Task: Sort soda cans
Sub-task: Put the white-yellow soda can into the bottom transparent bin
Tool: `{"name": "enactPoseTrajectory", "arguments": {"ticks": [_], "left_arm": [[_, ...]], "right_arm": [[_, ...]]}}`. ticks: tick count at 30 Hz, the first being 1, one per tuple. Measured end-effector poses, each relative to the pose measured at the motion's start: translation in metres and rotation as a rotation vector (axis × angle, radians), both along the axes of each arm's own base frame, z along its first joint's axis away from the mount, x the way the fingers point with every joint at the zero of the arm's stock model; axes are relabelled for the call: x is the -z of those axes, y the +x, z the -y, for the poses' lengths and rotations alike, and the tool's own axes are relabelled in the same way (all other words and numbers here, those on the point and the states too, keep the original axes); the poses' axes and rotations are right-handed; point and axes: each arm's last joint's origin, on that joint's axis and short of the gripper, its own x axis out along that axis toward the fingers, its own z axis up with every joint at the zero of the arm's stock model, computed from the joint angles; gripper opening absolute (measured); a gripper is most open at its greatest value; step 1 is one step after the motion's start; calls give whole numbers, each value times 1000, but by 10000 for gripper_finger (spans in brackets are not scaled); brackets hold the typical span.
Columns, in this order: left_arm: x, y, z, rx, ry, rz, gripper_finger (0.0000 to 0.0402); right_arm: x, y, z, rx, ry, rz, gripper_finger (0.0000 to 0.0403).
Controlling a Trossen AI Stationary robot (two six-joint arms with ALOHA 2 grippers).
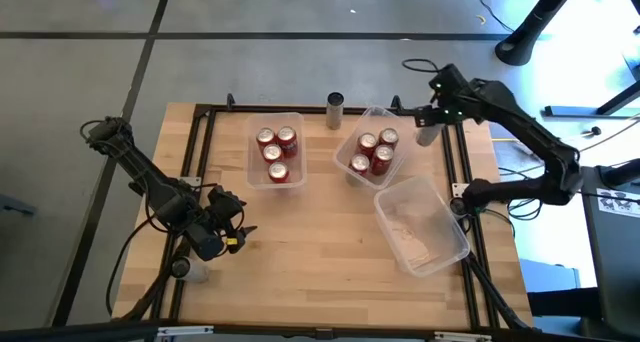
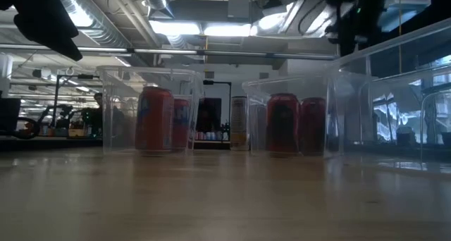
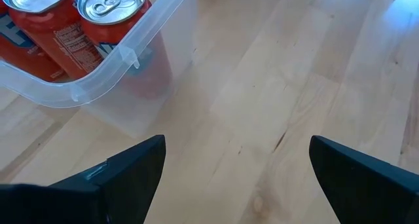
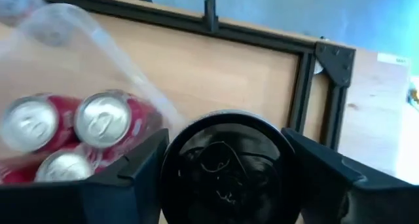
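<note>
My right gripper (image 1: 430, 125) is over the table's far right part, just right of the middle clear bin (image 1: 352, 132), and is shut on a dark soda can (image 4: 226, 168). That tilted bin holds several red cans (image 1: 373, 152). The left bin (image 1: 252, 150) holds four red cans (image 1: 275, 150). Another dark can (image 1: 335, 109) stands on its base at the far edge. My left gripper (image 1: 240, 234) waits open above bare wood at the near left, with nothing between its fingers (image 3: 124, 178). My right gripper pinches the dark can's round side wall just under its top rim (image 4: 171, 160) between its two fingers (image 4: 127, 175), one on each side. The fingers slant steeply down from above. The can stays upright, top up, lifted clear of the table.
An empty clear bin (image 1: 455, 247) lies at the near right. A black metal frame (image 1: 470, 182) runs along the table's edges. A small grey round thing (image 1: 183, 269) sits at the near left corner beside the left arm. Bare wood spans the near middle.
</note>
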Motion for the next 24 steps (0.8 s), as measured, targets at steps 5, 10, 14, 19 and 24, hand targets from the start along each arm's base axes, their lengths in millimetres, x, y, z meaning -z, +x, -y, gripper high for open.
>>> {"name": "enactPoseTrajectory", "arguments": {"ticks": [5, 10, 14, 19, 24], "left_arm": [[0, 0, 0, 2, 2, -1, 365], [0, 1, -1, -2, 5, 1, 365], [0, 2, -2, -11, 6, 0, 365], [0, 2, -2, -7, 9, 0, 365], [0, 2, -2, -10, 6, 2, 365]], "right_arm": [[-33, -6, -31, -54, -7, 38, 249], [-57, -10, -59, -96, 10, 110, 249], [-66, -10, -78, -139, 92, 173, 249], [-67, -4, -96, -211, 187, 212, 249], [-67, 0, -112, -263, 242, 215, 249]]}}
